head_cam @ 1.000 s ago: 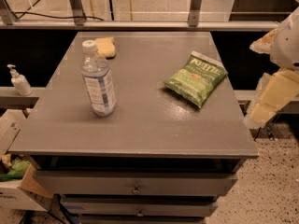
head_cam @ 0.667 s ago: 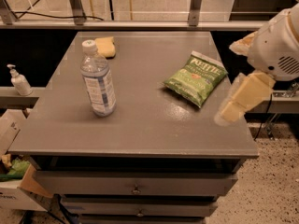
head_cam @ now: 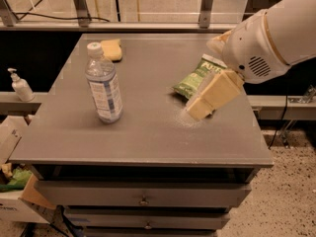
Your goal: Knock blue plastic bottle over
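The blue plastic bottle [head_cam: 103, 85], clear with a white cap and a pale blue-and-white label, stands upright on the left half of the grey table [head_cam: 143, 137]. My gripper [head_cam: 200, 110], with cream-coloured fingers, hangs well above the table's right half, to the right of the bottle and well apart from it. The white arm comes in from the upper right. The gripper covers part of a green chip bag [head_cam: 195, 79].
A yellow sponge [head_cam: 111, 49] lies at the table's far left. A small white pump dispenser [head_cam: 19, 85] stands on a ledge left of the table. Drawers sit below the tabletop. Cardboard boxes [head_cam: 15, 191] stand on the floor at the lower left.
The arm and gripper have moved left from the table's right edge, over the chip bag and towards the middle. The bottle has not moved.
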`<state>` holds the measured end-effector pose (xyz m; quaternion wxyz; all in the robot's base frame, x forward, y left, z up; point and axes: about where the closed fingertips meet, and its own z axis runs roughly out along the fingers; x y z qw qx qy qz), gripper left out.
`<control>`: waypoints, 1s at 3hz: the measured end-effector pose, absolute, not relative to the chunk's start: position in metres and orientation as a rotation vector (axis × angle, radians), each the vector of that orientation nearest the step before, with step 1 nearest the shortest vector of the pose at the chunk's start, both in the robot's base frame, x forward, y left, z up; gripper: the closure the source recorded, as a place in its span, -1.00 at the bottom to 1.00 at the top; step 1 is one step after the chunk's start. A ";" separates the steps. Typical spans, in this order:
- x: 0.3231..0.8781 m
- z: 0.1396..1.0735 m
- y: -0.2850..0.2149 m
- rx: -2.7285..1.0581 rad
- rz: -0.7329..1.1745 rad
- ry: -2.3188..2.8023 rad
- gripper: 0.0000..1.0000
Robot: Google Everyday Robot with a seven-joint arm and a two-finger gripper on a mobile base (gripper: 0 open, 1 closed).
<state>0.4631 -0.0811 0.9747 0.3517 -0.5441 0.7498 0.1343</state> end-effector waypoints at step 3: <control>0.486 0.973 -0.041 -1.311 0.455 1.846 -1.00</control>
